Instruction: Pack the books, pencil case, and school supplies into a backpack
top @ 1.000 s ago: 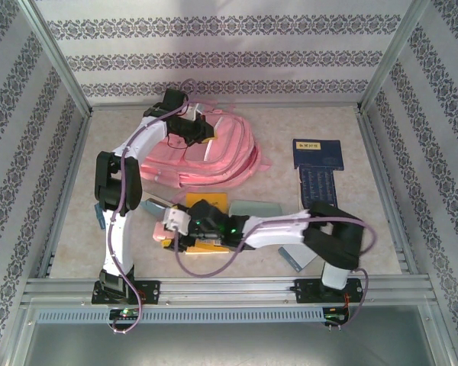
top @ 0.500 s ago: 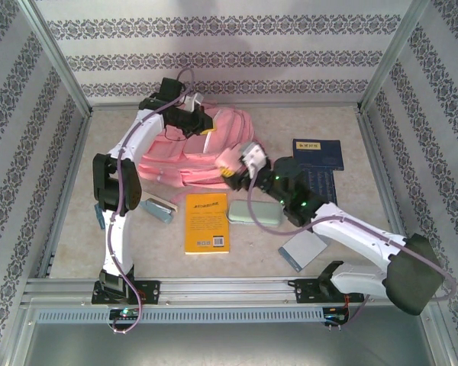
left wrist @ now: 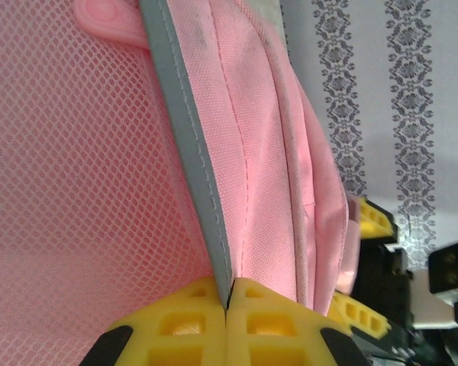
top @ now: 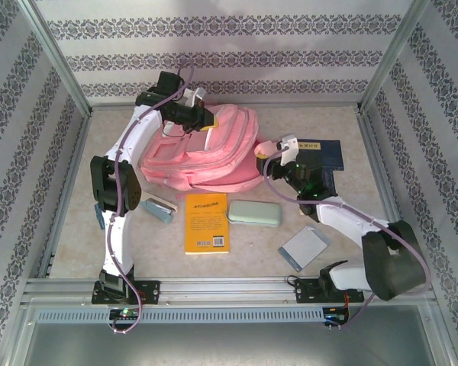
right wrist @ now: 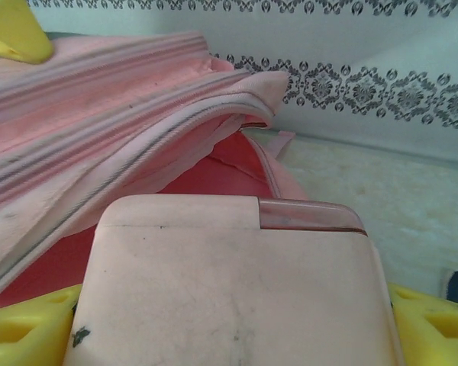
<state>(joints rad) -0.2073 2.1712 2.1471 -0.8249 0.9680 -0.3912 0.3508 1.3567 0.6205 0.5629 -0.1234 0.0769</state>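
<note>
Fabric at the grey-trimmed rim of a large pink fabric backpack (top: 202,156) is being pinched, towards the far end of the table (top: 237,263), by the left gripper (left wrist: 227,301), its yellow fingers pressed fully together on the trim. At the bag's right side, a pale pink rounded boxy item (right wrist: 229,282) is being held before the gaping red-lined mouth by the right gripper (right wrist: 233,326), its jaws standing wide against the item's sides. Nearer the arm bases, a yellow-orange paperback book (top: 207,223) is lying flat. It is being flanked by a pale mint-green oblong pencil case (top: 254,213) just to its right and a small teal piece (top: 159,210) to its left, with a thin grey-blue pad (top: 304,248) further right. Flat dark navy books (top: 324,152) are being partly hidden beneath the right arm.
</note>
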